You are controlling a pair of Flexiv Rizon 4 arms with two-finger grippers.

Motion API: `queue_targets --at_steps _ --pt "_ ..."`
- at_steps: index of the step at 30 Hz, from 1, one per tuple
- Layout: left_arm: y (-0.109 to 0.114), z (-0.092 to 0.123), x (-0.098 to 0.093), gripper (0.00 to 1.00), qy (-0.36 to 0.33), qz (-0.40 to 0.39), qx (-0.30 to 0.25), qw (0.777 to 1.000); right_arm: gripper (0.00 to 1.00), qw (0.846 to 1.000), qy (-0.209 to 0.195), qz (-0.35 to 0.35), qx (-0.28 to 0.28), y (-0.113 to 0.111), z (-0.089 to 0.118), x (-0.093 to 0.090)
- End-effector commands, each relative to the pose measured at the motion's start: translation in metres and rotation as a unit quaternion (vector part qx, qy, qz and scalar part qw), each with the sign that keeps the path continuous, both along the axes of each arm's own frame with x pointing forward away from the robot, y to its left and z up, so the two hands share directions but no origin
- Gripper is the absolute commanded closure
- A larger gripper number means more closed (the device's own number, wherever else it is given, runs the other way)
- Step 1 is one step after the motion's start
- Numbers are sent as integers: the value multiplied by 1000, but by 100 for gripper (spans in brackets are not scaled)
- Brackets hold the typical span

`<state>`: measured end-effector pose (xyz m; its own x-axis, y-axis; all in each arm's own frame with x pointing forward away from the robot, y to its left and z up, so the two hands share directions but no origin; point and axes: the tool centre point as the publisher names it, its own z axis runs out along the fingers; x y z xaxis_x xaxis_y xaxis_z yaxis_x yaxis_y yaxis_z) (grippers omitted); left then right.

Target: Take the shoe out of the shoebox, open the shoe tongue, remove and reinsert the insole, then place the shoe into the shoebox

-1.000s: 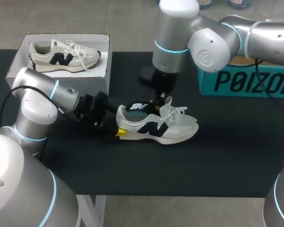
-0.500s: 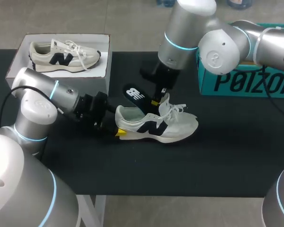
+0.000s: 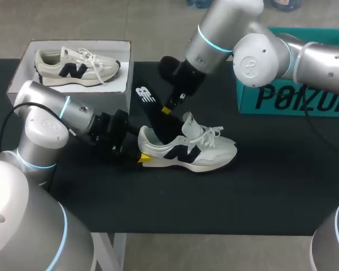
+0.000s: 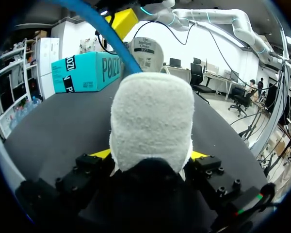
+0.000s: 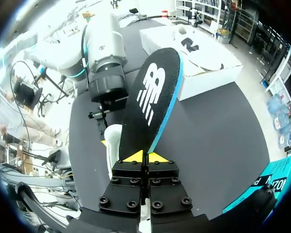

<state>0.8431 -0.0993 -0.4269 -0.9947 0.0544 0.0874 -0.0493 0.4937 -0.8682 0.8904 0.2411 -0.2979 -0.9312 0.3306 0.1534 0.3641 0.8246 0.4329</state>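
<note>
Bench: the black bench fills the frame; a white shoebox sits upper left with a second shoe in it, and a teal box sits upper right.
Shoe: the shoe rests on its sole at centre, toe to the right, outside the shoebox.
Left gripper: my left gripper clamps the shoe's heel from both sides.
Right gripper: my right gripper is pinched narrow on the black insole.
Insole: tilted, upper end toward upper left, lower end at the shoe's opening.

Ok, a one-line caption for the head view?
The insole angled out of the shoe in the right gripper; left gripper clamping the heel.
</note>
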Motion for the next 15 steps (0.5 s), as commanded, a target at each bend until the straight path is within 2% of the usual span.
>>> queue_targets --at_steps 1,8,15 --pt "-1 -4 0 100 0 0 0 1000 100 1000 -3 -7 2 -9 31 0" --pt "-1 -4 0 100 0 0 0 1000 100 999 5 -31 25 -2 95 -1" --pt "-1 -4 0 100 0 0 0 1000 100 999 7 -34 41 4 146 -6"
